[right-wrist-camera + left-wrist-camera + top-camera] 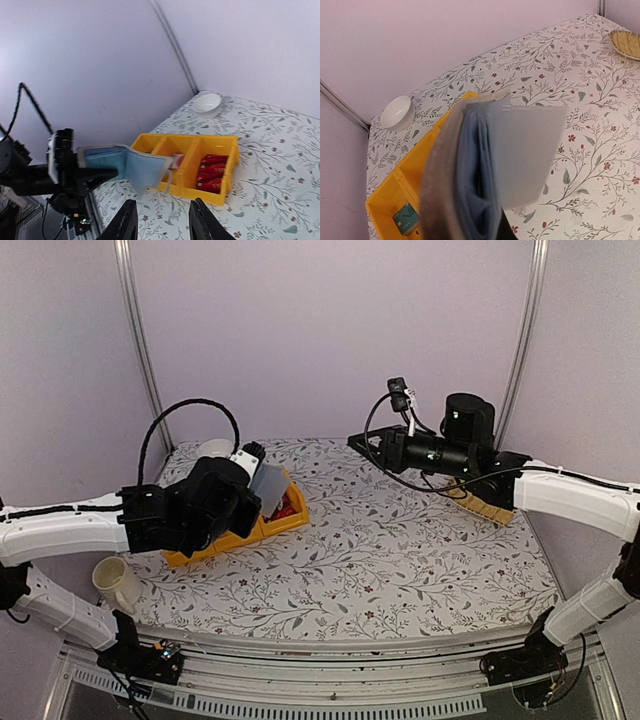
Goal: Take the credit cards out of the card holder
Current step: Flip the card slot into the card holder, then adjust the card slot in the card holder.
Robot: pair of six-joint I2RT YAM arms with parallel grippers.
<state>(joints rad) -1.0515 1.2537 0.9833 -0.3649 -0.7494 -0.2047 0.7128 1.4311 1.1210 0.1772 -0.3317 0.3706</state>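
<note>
Holder (268, 485) sits clamped in your left jaws; your right jaws stand partly open, empty, well away.

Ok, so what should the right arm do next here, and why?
Probably bring the right gripper in toward the card holder for another card. Its jaws stand open and empty, well away, while the left gripper holds the holder up by the yellow bin, leaves hanging open. The bin already holds red packets; whether any cards remain in the sleeves I cannot tell.

overhead, two wrist views; shared yellow bin (250, 533)
</note>
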